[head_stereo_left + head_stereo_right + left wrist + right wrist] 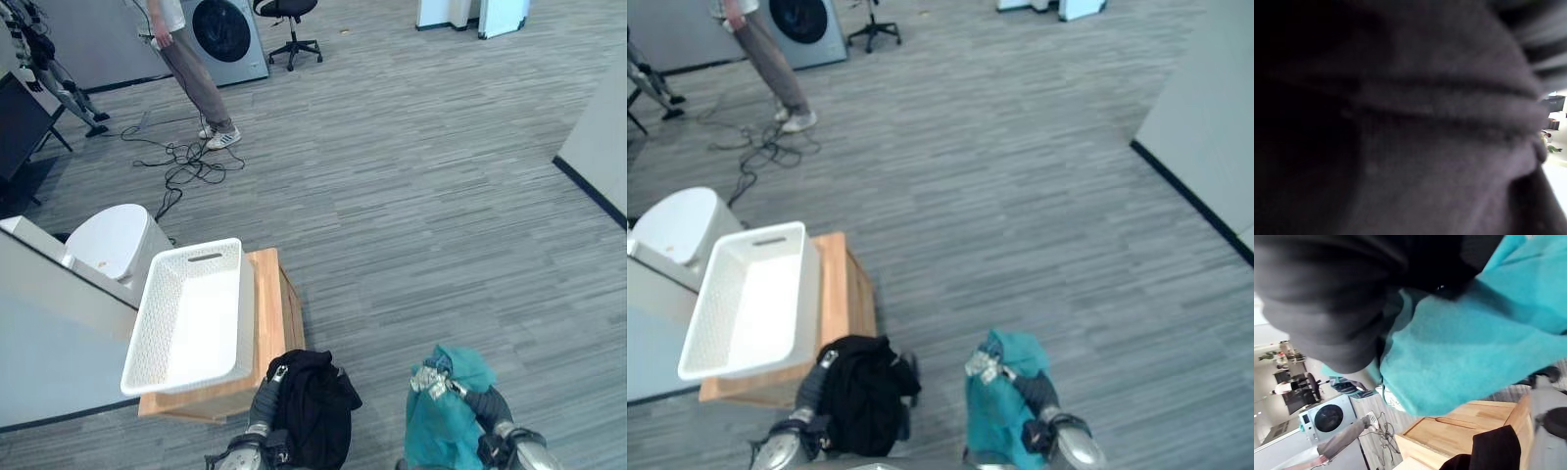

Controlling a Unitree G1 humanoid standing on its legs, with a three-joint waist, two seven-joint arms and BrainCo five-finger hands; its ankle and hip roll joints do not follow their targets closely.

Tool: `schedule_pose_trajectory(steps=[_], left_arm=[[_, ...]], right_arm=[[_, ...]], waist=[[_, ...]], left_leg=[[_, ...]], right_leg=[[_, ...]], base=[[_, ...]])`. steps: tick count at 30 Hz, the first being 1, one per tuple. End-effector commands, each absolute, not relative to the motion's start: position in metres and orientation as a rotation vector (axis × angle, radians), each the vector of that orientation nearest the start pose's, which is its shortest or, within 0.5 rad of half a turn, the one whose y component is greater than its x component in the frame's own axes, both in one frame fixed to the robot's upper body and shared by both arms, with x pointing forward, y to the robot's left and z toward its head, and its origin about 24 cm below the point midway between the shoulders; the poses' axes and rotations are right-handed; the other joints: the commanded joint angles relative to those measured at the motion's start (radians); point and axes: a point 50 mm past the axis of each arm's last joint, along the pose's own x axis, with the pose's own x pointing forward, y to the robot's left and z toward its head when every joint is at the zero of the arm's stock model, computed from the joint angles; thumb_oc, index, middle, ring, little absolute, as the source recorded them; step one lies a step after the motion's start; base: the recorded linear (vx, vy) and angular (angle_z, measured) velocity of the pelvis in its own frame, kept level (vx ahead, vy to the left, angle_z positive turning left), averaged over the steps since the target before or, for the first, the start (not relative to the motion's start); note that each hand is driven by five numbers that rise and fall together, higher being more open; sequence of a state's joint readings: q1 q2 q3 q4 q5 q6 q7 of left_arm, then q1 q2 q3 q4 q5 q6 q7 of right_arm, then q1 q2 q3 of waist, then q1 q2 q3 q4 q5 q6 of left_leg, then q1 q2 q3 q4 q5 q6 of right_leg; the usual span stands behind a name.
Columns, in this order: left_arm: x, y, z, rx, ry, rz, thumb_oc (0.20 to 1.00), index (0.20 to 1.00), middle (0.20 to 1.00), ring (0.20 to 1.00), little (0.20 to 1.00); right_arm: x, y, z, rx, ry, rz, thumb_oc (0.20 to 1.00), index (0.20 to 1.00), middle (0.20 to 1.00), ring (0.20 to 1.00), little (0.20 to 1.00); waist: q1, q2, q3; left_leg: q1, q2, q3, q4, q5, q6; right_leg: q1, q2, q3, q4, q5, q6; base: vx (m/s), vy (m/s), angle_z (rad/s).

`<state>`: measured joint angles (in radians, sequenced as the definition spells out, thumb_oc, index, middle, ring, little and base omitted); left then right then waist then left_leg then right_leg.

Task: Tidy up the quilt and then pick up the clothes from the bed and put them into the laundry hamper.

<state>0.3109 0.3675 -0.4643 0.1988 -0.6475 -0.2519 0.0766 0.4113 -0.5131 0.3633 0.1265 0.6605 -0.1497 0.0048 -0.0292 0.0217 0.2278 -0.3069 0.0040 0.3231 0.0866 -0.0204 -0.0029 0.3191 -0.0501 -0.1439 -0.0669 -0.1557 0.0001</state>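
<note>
Even, bright room light; left wrist view dark, blurred.
</note>
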Motion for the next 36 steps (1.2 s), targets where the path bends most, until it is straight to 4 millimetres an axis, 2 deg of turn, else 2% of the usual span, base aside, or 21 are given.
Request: schedule_pose_trajectory(steps=[1, 2, 4, 5, 6, 7, 8, 9, 11, 13, 17, 19, 20, 21, 22, 25, 27, 29, 32, 33, 36], left_arm=[[0.154, 0.165, -0.038, -0.307, 0.32, -0.076, 0.2, 0.2, 0.2, 0.2, 0.2], [0.157, 0.169, -0.034, -0.307, 0.307, -0.054, 0.2, 0.2, 0.2, 0.2, 0.2], [0.16, 0.172, -0.03, -0.303, 0.304, -0.024, 0.2, 0.2, 0.2, 0.2, 0.2], [0.163, 0.174, -0.028, -0.302, 0.306, -0.002, 0.2, 0.2, 0.2, 0.2, 0.2], [0.167, 0.179, -0.028, -0.311, 0.306, 0.042, 0.2, 0.2, 0.2, 0.2, 0.2], [0.168, 0.182, -0.027, -0.3, 0.301, 0.047, 0.2, 0.2, 0.2, 0.2, 0.2], [0.163, 0.188, -0.035, -0.262, 0.31, 0.044, 0.2, 0.2, 0.2, 0.2, 0.2], [0.162, 0.186, -0.036, -0.249, 0.312, 0.023, 0.2, 0.2, 0.2, 0.2, 0.2], [0.157, 0.185, -0.041, -0.224, 0.324, 0.014, 0.2, 0.2, 0.2, 0.2, 0.2], [0.156, 0.187, -0.038, -0.193, 0.32, -0.01, 0.2, 0.2, 0.2, 0.2, 0.2], [0.155, 0.193, -0.033, -0.203, 0.319, 0.032, 0.2, 0.2, 0.2, 0.2, 0.2], [0.151, 0.194, -0.032, -0.219, 0.316, 0.034, 0.2, 0.2, 0.2, 0.2, 0.2], [0.148, 0.193, -0.032, -0.223, 0.324, 0.022, 0.2, 0.2, 0.2, 0.2, 0.2], [0.145, 0.189, -0.034, -0.188, 0.334, -0.051, 0.2, 0.2, 0.2, 0.2, 0.2], [0.144, 0.186, -0.034, -0.187, 0.331, -0.076, 0.2, 0.2, 0.2, 0.2, 0.2], [0.139, 0.185, -0.03, -0.181, 0.313, -0.082, 0.2, 0.2, 0.2, 0.2, 0.2], [0.14, 0.185, -0.029, -0.173, 0.314, -0.074, 0.2, 0.2, 0.2, 0.2, 0.2], [0.144, 0.184, -0.027, -0.158, 0.302, -0.067, 0.2, 0.2, 0.2, 0.2, 0.2], [0.149, 0.185, -0.022, -0.138, 0.256, -0.025, 0.2, 0.2, 0.2, 0.2, 0.2], [0.155, 0.187, -0.015, -0.122, 0.214, 0.006, 0.2, 0.2, 0.2, 0.2, 0.2], [0.169, 0.196, 0.011, -0.097, 0.08, 0.067, 0.2, 0.2, 0.2, 0.2, 0.2]], right_arm=[[0.15, -0.189, -0.028, 0.165, 0.349, 0.165, 0.2, 0.2, 0.2, 0.2, 0.2], [0.153, -0.186, -0.027, 0.167, 0.344, 0.183, 0.2, 0.2, 0.2, 0.2, 0.2], [0.151, -0.186, -0.025, 0.172, 0.348, 0.201, 0.2, 0.2, 0.2, 0.2, 0.2], [0.15, -0.185, -0.025, 0.173, 0.35, 0.219, 0.2, 0.2, 0.2, 0.2, 0.2], [0.149, -0.18, -0.027, 0.166, 0.36, 0.283, 0.2, 0.2, 0.2, 0.2, 0.2], [0.151, -0.173, -0.028, 0.165, 0.357, 0.323, 0.2, 0.2, 0.2, 0.2, 0.2], [0.141, -0.165, -0.033, 0.18, 0.36, 0.34, 0.2, 0.2, 0.2, 0.2, 0.2], [0.139, -0.165, -0.033, 0.192, 0.358, 0.314, 0.2, 0.2, 0.2, 0.2, 0.2], [0.134, -0.161, -0.033, 0.218, 0.352, 0.274, 0.2, 0.2, 0.2, 0.2, 0.2], [0.139, -0.156, -0.032, 0.255, 0.339, 0.202, 0.2, 0.2, 0.2, 0.2, 0.2], [0.152, -0.151, -0.031, 0.226, 0.328, 0.215, 0.2, 0.2, 0.2, 0.2, 0.2], [0.155, -0.152, -0.03, 0.202, 0.324, 0.235, 0.2, 0.2, 0.2, 0.2, 0.2], [0.157, -0.156, -0.029, 0.193, 0.327, 0.227, 0.2, 0.2, 0.2, 0.2, 0.2], [0.154, -0.171, -0.028, 0.206, 0.339, 0.155, 0.2, 0.2, 0.2, 0.2, 0.2], [0.152, -0.177, -0.028, 0.207, 0.342, 0.137, 0.2, 0.2, 0.2, 0.2, 0.2], [0.149, -0.188, -0.028, 0.193, 0.346, 0.141, 0.2, 0.2, 0.2, 0.2, 0.2], [0.149, -0.186, -0.027, 0.199, 0.344, 0.132, 0.2, 0.2, 0.2, 0.2, 0.2], [0.147, -0.186, -0.026, 0.216, 0.336, 0.083, 0.2, 0.2, 0.2, 0.2, 0.2], [0.147, -0.185, -0.025, 0.221, 0.336, 0.059, 0.2, 0.2, 0.2, 0.2, 0.2], [0.149, -0.185, -0.025, 0.217, 0.334, 0.054, 0.2, 0.2, 0.2, 0.2, 0.2], [0.147, -0.188, -0.023, 0.188, 0.334, 0.046, 0.2, 0.2, 0.2, 0.2, 0.2]], waist=[[0.049, -0.043, -0.057], [0.061, -0.049, -0.057], [0.053, -0.041, -0.052], [0.045, -0.017, -0.042], [0.04, 0.008, -0.019], [0.052, 0.012, -0.001], [0.008, -0.019, 0.008], [-0.002, -0.021, 0.0], [-0.026, -0.032, -0.036], [-0.015, -0.041, -0.057], [0.024, -0.057, -0.057], [0.044, -0.062, -0.05], [0.054, -0.065, -0.044], [0.039, -0.074, -0.04], [0.026, -0.077, -0.038], [0.001, -0.079, -0.054], [-0.019, -0.076, -0.07], [-0.053, -0.057, -0.091], [-0.059, -0.052, -0.097], [-0.056, -0.049, -0.096], [-0.062, -0.034, -0.089]], left_leg=[[0.101, -0.01, -0.044, -0.036, 0.1, 0.014], [0.126, -0.042, -0.077, -0.041, 0.097, 0.035], [0.173, -0.057, -0.082, -0.047, 0.086, 0.064], [0.211, -0.053, -0.104, -0.068, 0.096, 0.087], [0.268, -0.06, -0.199, -0.104, 0.09, 0.093], [0.3, -0.069, -0.275, -0.12, 0.086, 0.087], [0.345, -0.11, -0.475, -0.138, 0.042, 0.092], [0.348, -0.116, -0.506, -0.144, 0.037, 0.095], [0.335, -0.129, -0.591, -0.15, 0.031, 0.1], [0.32, -0.094, -0.651, -0.152, 0.035, 0.072], [0.285, -0.024, -0.669, -0.149, 0.067, 0.005], [0.266, 0.009, -0.686, -0.153, 0.091, -0.028], [0.245, 0.032, -0.66, -0.148, 0.104, -0.045], [0.206, 0.092, -0.503, -0.089, 0.099, -0.06], [0.188, 0.107, -0.444, -0.049, 0.102, -0.065], [0.201, 0.087, -0.343, 0.046, 0.028, -0.051], [0.237, 0.08, -0.272, 0.044, -0.002, -0.035], [0.285, 0.112, -0.167, -0.046, 0.037, -0.038], [0.297, 0.104, -0.182, -0.091, 0.067, -0.049], [0.299, 0.095, -0.205, -0.112, 0.077, -0.053], [0.312, 0.095, -0.19, -0.16, 0.102, -0.066]], right_leg=[[-0.086, -0.144, -0.133, 0.349, 0.124, 0.189], [-0.122, -0.188, -0.135, 0.458, 0.198, 0.216], [-0.192, -0.215, -0.121, 0.662, 0.269, 0.235], [-0.298, -0.207, -0.093, 0.811, 0.313, 0.224], [-0.428, -0.182, -0.049, 0.893, 0.296, 0.191], [-0.464, -0.198, -0.048, 0.757, 0.257, 0.163], [-0.45, -0.098, 0.107, 0.305, 0.259, 0.155], [-0.448, -0.079, 0.152, 0.258, 0.26, 0.158], [-0.442, -0.03, 0.301, 0.176, 0.272, 0.176], [-0.397, -0.018, 0.397, 0.154, 0.246, 0.208], [-0.342, -0.038, 0.349, 0.114, 0.206, 0.207], [-0.318, -0.029, 0.322, 0.089, 0.193, 0.189], [-0.305, -0.025, 0.297, 0.079, 0.185, 0.174], [-0.277, -0.055, 0.196, 0.065, 0.174, 0.157], [-0.275, -0.062, 0.164, 0.062, 0.182, 0.151], [-0.278, -0.067, 0.12, 0.045, 0.192, 0.14], [-0.281, -0.061, 0.101, 0.041, 0.195, 0.136], [-0.282, -0.045, 0.054, 0.033, 0.192, 0.131], [-0.274, -0.034, 0.057, 0.011, 0.206, 0.132], [-0.274, -0.032, 0.067, -0.003, 0.216, 0.137], [-0.284, -0.043, 0.05, -0.017, 0.223, 0.146]], base=[[0.49, 0.194, 0.36], [0.41, 0.19, 0.15], [0.28, 0.215, -0.61], [0.31, 0.193, -0.24], [0.31, -0.023, 0.58], [0.63, -0.623, 2.05], [0.55, -0.706, 2.44], [0.51, -0.681, 3.35], [0.29, -0.326, 4.77], [0.26, -0.435, 4.41], [0.03, -0.289, 2.67], [-0.06, -0.266, 0.98], [-0.12, -0.329, 1.0], [-0.17, -0.311, 1.16], [-0.17, -0.207, 1.73], [-0.11, -0.035, 1.31], [-0.02, 0.021, -0.06], [0.01, 0.078, 0.12], [0.03, 0.089, 0.68], [0.0, 0.13, 0.27], [-0.04, 0.193, 0.13]])
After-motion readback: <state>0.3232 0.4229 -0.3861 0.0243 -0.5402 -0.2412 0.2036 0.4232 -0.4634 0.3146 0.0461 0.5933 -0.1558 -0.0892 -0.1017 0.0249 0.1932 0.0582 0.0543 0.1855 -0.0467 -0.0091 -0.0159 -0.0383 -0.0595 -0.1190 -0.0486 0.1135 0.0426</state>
